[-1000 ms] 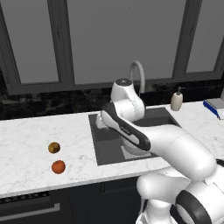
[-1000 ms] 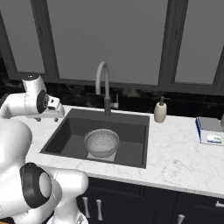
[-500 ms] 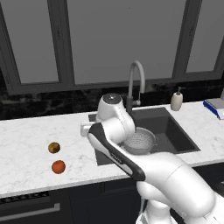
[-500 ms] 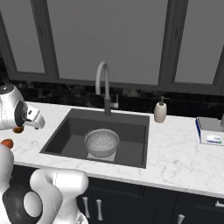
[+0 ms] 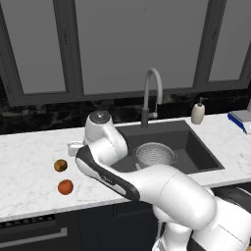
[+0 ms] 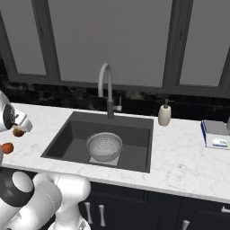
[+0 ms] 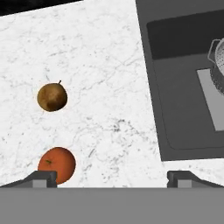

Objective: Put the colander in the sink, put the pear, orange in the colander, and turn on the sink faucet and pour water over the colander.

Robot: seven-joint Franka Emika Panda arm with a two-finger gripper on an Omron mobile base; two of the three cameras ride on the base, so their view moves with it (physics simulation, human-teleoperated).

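Hand view shows us the white marble tabletop (image 7: 100, 65) from above, with the pear (image 7: 52, 97) and the orange (image 7: 56, 164) lying on it near each other but apart, neither one touched by anything. Our fingers (image 7: 40, 177) rise as two dark tips at the bottom edge, spread wide and released, with nothing between them; the orange sits just beside the one tip, while the pear is further up the view. To the right of the fruit we see the dark sink (image 7: 175, 113), and at the far right edge a part of the colander (image 7: 217, 65) resting over the lighter grey patch on the sink's bottom.

From the left base view, we find the pear (image 5: 60, 165) and the orange (image 5: 65, 186) on the tabletop (image 5: 29, 162) to the left of the sink (image 5: 196, 147), well apart from the colander (image 5: 155, 154), which stands upright inside the sink. Our arm bends across to the left, and its wrist hangs over the tabletop between the fruit and the sink's edge. The sink faucet (image 5: 151, 95) arches up behind the sink, with a small beige soap dispenser (image 5: 198, 112) to its right.

From the right base view, the colander (image 6: 104, 146) sits in the middle of the sink (image 6: 67, 134), below the sink faucet (image 6: 106, 90). We cannot see water running.
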